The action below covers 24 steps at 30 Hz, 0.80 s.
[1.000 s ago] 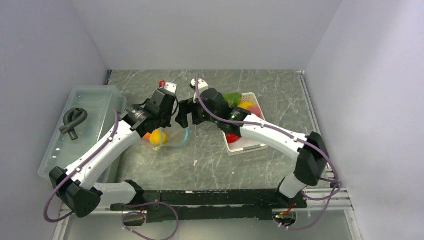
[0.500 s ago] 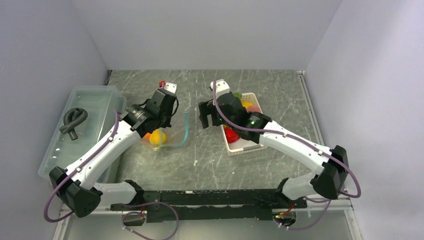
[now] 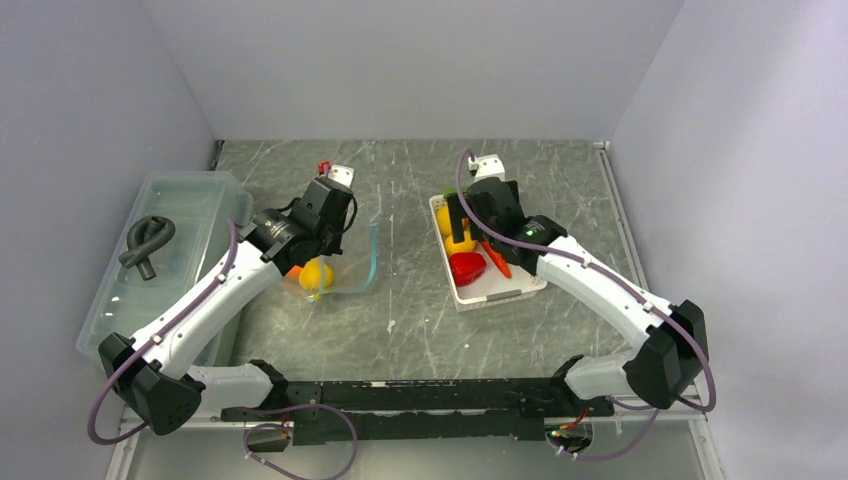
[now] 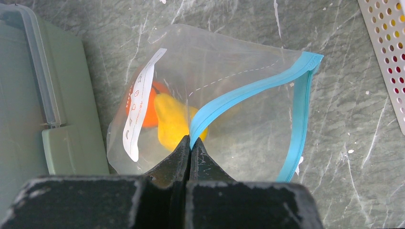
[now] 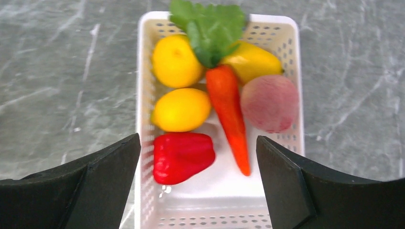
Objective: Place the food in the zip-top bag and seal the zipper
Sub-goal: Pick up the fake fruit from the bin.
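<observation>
The clear zip-top bag [image 4: 239, 57] lies on the table, mouth open, with a yellow fruit [image 4: 169, 121] and an orange fruit [image 4: 153, 107] inside. My left gripper [image 4: 190, 143] is shut on the teal-blue zipper [image 4: 248, 88] and holds the near lip up; it also shows in the top view [image 3: 325, 235]. My right gripper [image 5: 197, 138] is open and empty above the white basket [image 5: 217, 210]. The basket holds a red pepper [image 5: 181, 157], a carrot [image 5: 229, 114], yellow fruits [image 5: 181, 109], a pink fruit [image 5: 270, 102] and a green leafy piece [image 5: 210, 24].
A large translucent bin [image 3: 150, 270] with a black hose piece [image 3: 147, 243] in it stands at the left, close to the bag. The basket [image 3: 500, 290] sits right of centre. Grey walls close in the table at left, back and right.
My right gripper has swung right from the bag's mouth to above the basket, still open. My left gripper and the bag have not moved.
</observation>
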### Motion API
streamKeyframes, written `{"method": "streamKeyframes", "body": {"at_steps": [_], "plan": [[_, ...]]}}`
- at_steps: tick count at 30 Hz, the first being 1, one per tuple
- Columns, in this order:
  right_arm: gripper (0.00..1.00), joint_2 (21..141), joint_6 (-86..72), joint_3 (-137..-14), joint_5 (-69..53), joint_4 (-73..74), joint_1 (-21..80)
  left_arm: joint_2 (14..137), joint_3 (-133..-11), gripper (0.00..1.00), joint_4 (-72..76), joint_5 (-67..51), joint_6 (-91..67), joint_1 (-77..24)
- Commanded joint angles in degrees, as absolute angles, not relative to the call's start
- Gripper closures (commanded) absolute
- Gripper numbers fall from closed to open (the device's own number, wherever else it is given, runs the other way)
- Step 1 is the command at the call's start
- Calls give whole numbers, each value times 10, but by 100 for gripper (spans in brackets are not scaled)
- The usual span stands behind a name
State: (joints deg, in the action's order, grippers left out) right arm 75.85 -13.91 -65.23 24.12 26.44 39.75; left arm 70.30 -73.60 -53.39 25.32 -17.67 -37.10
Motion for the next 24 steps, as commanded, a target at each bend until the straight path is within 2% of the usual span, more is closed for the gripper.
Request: {"method": "streamKeyframes", "body": {"at_steps": [1, 24], "plan": [[5, 775, -132, -650, 274, 272, 362, 694, -737, 100, -521, 260, -174, -370], [6, 951, -157, -703, 313, 247, 262, 699, -736, 100, -522, 262, -174, -370]]}}
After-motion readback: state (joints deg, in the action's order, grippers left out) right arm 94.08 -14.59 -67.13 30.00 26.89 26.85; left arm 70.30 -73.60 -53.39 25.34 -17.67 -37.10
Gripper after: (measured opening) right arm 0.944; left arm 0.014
